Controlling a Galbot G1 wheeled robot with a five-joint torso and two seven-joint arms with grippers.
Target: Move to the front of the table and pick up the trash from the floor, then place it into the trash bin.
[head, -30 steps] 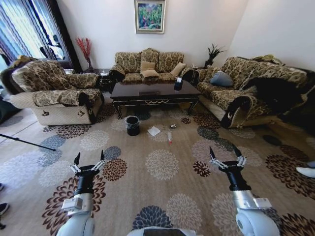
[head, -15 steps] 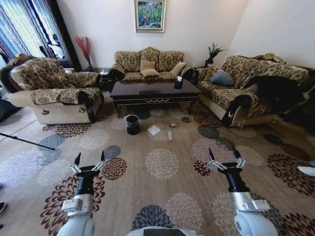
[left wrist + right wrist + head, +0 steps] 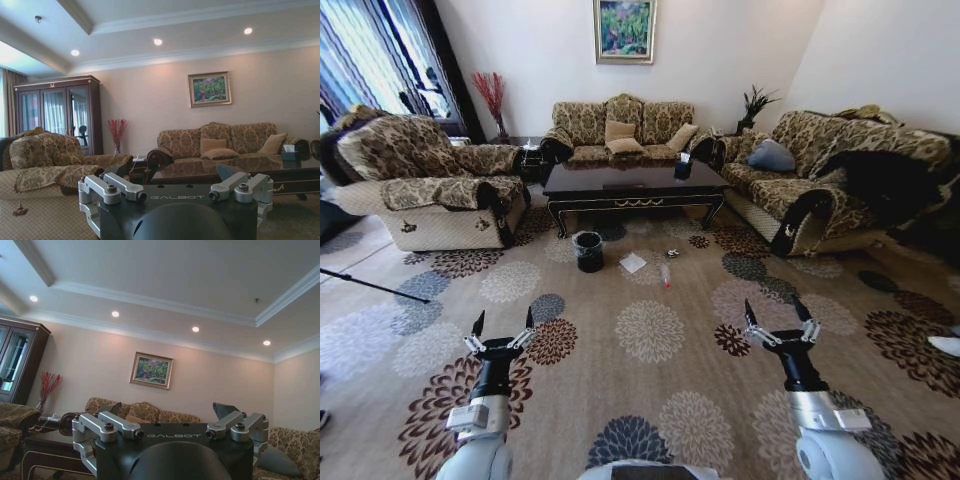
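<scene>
We are in the approach step: the table [image 3: 635, 185] lies well ahead of us across the flowered carpet, and nothing has been picked up yet. Both arms are held out low in front of us, the left gripper [image 3: 501, 325] and the right gripper [image 3: 779, 316] hovering above the carpet, each with its jaws spread wide and empty. The trash lies on the floor just in front of the table: a flat white paper [image 3: 633, 264], a small crumpled wrapper [image 3: 672, 254] beside it toward the table's right end and nearest its front rail, and a clear bottle [image 3: 666, 276] a little farther out from the table. The trash bin [image 3: 587, 252] stands on the floor before the table's left half, just beside the paper. We judge that the next move calls for driving nearer until the litter is within reach in front of the table, then bending the torso and lowering one open gripper over a single piece; the flat paper will likely be the hardest to lift off the carpet. As for writing, the word GALBOT is printed on the gripper body in both wrist views [image 3: 177, 197]; the black tissue box [image 3: 682, 170] on the table shows no legible label.
</scene>
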